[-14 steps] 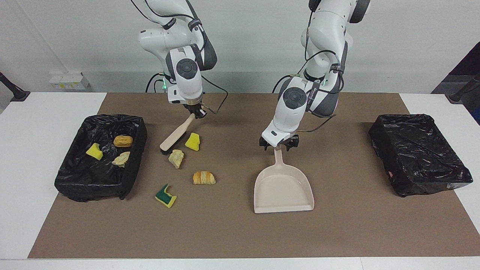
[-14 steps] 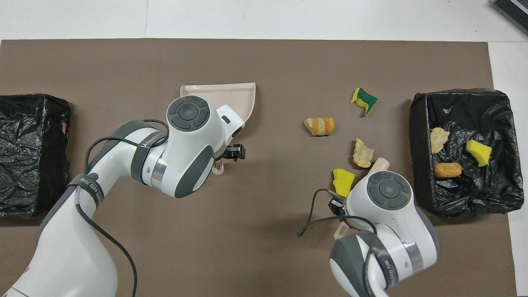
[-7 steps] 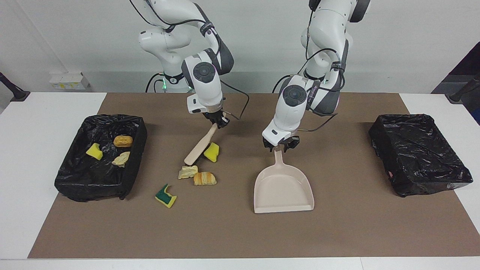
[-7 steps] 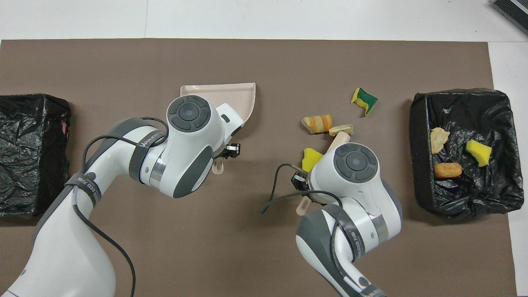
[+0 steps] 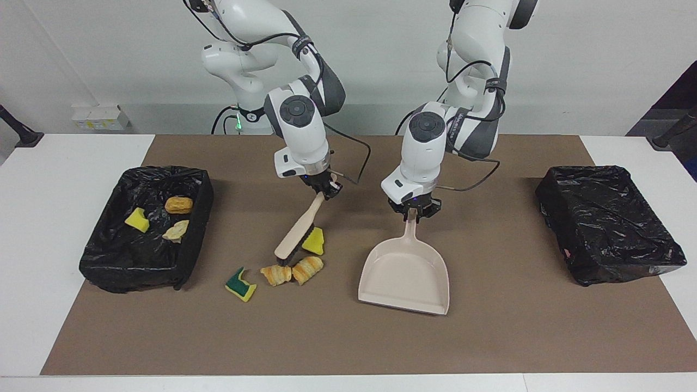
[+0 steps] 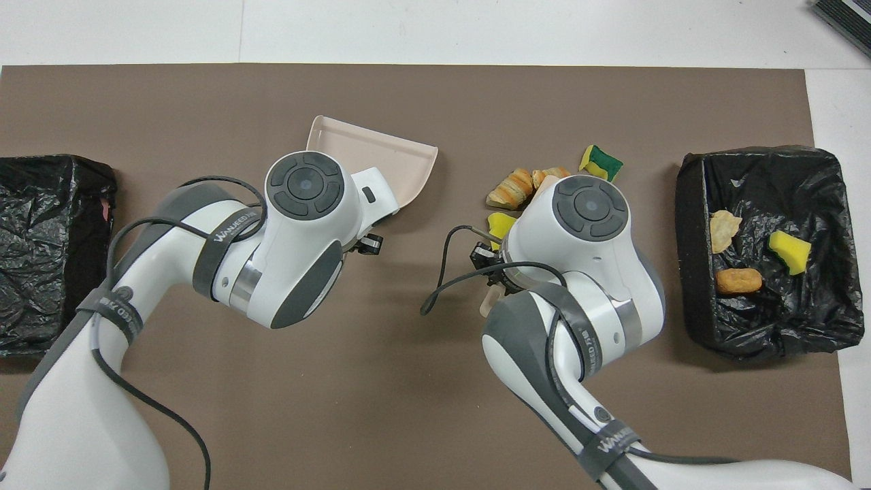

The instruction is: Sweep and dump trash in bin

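Observation:
My right gripper (image 5: 326,191) is shut on the handle of a wooden brush (image 5: 297,231) whose bristles touch the mat. By the brush head lie a yellow sponge bit (image 5: 314,241), a croissant (image 5: 308,269) and a second golden-brown piece (image 5: 275,274). A green-and-yellow sponge (image 5: 240,283) lies a little toward the bin. My left gripper (image 5: 412,213) is shut on the handle of the beige dustpan (image 5: 405,275), whose mouth is angled toward this trash. The black-lined bin (image 5: 109,267) at the right arm's end holds three scraps. The right arm's wrist hides part of the pile in the overhead view.
A second box wrapped in black plastic (image 5: 607,223) stands at the left arm's end of the brown mat (image 5: 337,337). White table surface borders the mat at both ends.
The right arm swept the brush toward the dustpan, pushing the yellow bit and the two golden-brown pieces along. The left gripper closed on the dustpan handle and turned the pan toward the pile.

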### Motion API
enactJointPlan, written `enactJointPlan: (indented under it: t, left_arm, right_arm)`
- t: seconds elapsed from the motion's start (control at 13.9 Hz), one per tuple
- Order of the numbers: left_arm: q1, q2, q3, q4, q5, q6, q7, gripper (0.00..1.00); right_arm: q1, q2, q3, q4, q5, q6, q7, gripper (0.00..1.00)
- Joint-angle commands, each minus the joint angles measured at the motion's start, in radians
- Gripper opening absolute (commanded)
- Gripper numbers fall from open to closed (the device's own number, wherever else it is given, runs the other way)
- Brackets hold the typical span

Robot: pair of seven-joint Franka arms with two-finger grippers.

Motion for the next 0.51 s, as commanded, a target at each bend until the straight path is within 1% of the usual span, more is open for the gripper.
enactJointPlan:
  t: [0.0, 0.14, 0.29, 0.43]
  left_arm:
    - [0.041, -0.099, 0.009, -0.018, 0.021, -0.066, 0.194, 0.0]
    - [0.083, -0.142, 0.007, -0.025, 0.021, -0.098, 0.378, 0.0]
    - [0.123, -0.175, 0.009, -0.054, 0.021, -0.115, 0.579, 0.0]
    - [0.16, -0.192, 0.009, -0.096, 0.023, -0.093, 0.76, 0.0]
  right_arm:
    - [-0.06, -0.002, 0.002, 0.085, -0.047, -0.098, -0.141, 0.0]
    - [-0.091, 0.0, 0.005, 0.09, -0.143, -0.103, -0.266, 0.0]
    - [-0.129, 0.005, 0.002, 0.093, -0.187, -0.103, -0.404, 0.0]
    - [-0.208, 0.012, 0.002, 0.09, -0.243, -0.096, -0.547, 0.0]
